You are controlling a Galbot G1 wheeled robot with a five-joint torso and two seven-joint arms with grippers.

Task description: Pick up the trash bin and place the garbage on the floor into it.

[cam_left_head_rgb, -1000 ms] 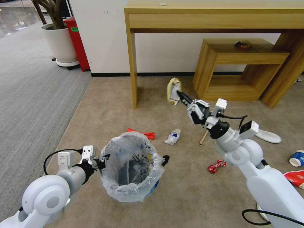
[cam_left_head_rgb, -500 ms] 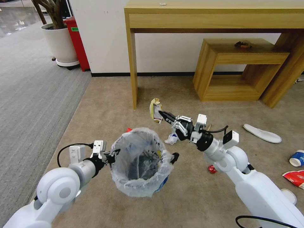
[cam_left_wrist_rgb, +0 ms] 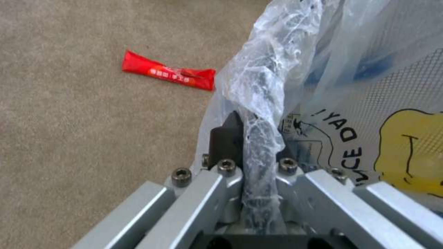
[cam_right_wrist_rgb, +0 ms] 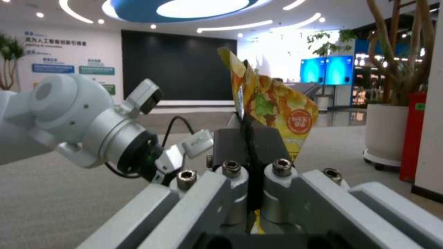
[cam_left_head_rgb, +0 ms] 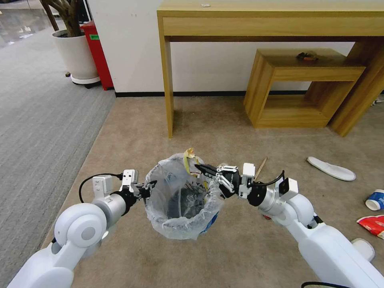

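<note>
The trash bin (cam_left_head_rgb: pixel 182 208), lined with a crinkled white bag, hangs off the floor (cam_left_head_rgb: pixel 132 136) in front of me. My left gripper (cam_left_head_rgb: pixel 153 185) is shut on its near-left rim; in the left wrist view the fingers (cam_left_wrist_rgb: pixel 226 141) pinch the plastic-wrapped rim (cam_left_wrist_rgb: pixel 261 138). My right gripper (cam_left_head_rgb: pixel 199 167) is shut on a yellow snack bag (cam_left_head_rgb: pixel 189 158), which is held over the bin's far rim. The same bag (cam_right_wrist_rgb: pixel 272 107) stands upright in the gripper (cam_right_wrist_rgb: pixel 249 138). Garbage on the carpet: a red wrapper (cam_left_wrist_rgb: pixel 168 71), a stick (cam_left_head_rgb: pixel 261 167), a white slipper (cam_left_head_rgb: pixel 331 168), a blue cup (cam_left_head_rgb: pixel 375 200) and a red-and-white pack (cam_left_head_rgb: pixel 372 224).
A tall wooden table (cam_left_head_rgb: pixel 168 80) stands against the wall, with a low wooden shelf (cam_left_head_rgb: pixel 304 88) beneath it on the right. A potted plant (cam_left_head_rgb: pixel 76 56) and a red box (cam_left_head_rgb: pixel 98 56) stand at the far left. Grey ribbed carpet (cam_left_head_rgb: pixel 40 120) lies to the left.
My right gripper has carried the snack bag from near the low shelf back and left to the bin's rim. The left arm has moved the bin up and to the right.
</note>
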